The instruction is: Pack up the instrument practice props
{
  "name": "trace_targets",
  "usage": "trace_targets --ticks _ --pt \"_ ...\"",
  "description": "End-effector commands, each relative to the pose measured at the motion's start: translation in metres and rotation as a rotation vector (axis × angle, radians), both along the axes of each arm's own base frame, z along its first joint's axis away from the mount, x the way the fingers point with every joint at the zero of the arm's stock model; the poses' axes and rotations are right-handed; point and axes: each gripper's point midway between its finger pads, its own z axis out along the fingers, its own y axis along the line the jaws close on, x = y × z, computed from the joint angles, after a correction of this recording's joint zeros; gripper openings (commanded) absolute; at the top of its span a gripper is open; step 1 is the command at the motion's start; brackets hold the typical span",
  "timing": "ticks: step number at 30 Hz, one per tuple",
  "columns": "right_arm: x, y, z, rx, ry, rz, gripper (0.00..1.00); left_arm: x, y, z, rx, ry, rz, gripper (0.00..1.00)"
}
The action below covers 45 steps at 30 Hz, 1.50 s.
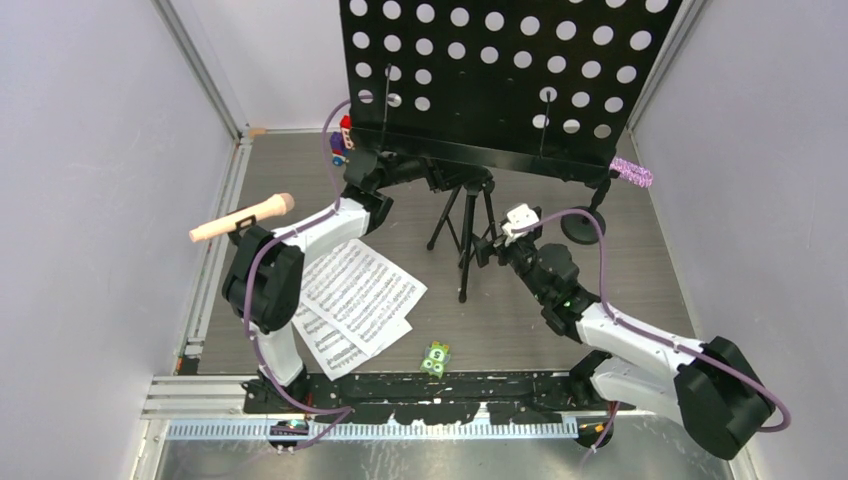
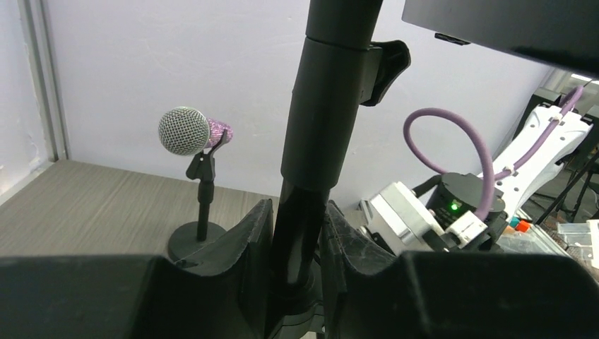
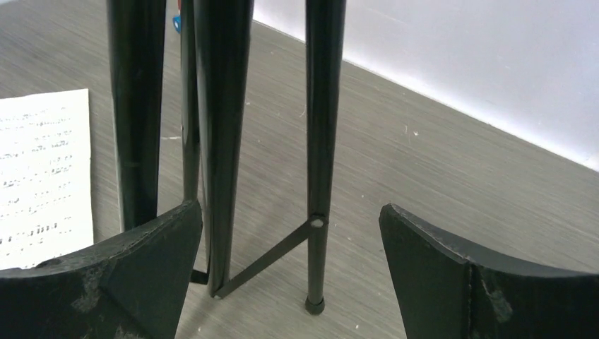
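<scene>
The left gripper [image 2: 297, 226] pinches the music stand's pole [image 2: 321, 127]; the right gripper [image 3: 289, 212] gapes wide beside the tripod legs [image 3: 321, 141], holding nothing. Sheet-music pages [image 1: 360, 290] lie on the table [image 1: 520, 320].

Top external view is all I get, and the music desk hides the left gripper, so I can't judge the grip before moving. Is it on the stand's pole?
Observer: Yes. The left wrist view shows the left gripper shut on the pole, just below the black clamp knob.
Operator: Does the right gripper have a tripod leg?
Observer: No. In the right wrist view the right gripper is open wide. One thin leg stands in the gap, clear of both fingers.
</scene>
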Motion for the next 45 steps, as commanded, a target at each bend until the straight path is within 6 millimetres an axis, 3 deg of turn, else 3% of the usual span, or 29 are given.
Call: trace_targets --ticks 1,6,13,16,29,36,45 --pt "0.012 0.010 0.072 0.111 -0.187 0.067 1.00 -0.014 0.008 0.038 -0.063 -0.037 -0.012 0.08" --pt "-0.005 0.013 0.082 0.075 -0.187 0.181 1.00 -0.017 0.008 0.039 -0.056 -0.040 -0.023 0.08" --pt "-0.032 -0.011 0.085 0.026 -0.143 0.157 1.00 -0.016 0.007 0.037 -0.055 -0.037 -0.026 0.08" --pt "-0.036 -0.008 0.092 0.067 -0.153 0.176 1.00 -0.016 0.007 0.036 -0.052 -0.031 -0.029 0.08" --pt "-0.001 0.028 0.107 0.127 -0.160 0.271 1.00 -0.021 0.008 0.039 -0.047 -0.035 -0.049 0.06" --pt "0.029 0.030 0.085 0.088 -0.137 0.236 1.00 -0.023 0.008 0.038 -0.040 -0.035 -0.065 0.05" --pt "0.039 0.047 0.074 0.158 -0.163 0.315 1.00 -0.026 0.007 0.036 -0.029 -0.027 -0.088 0.05"
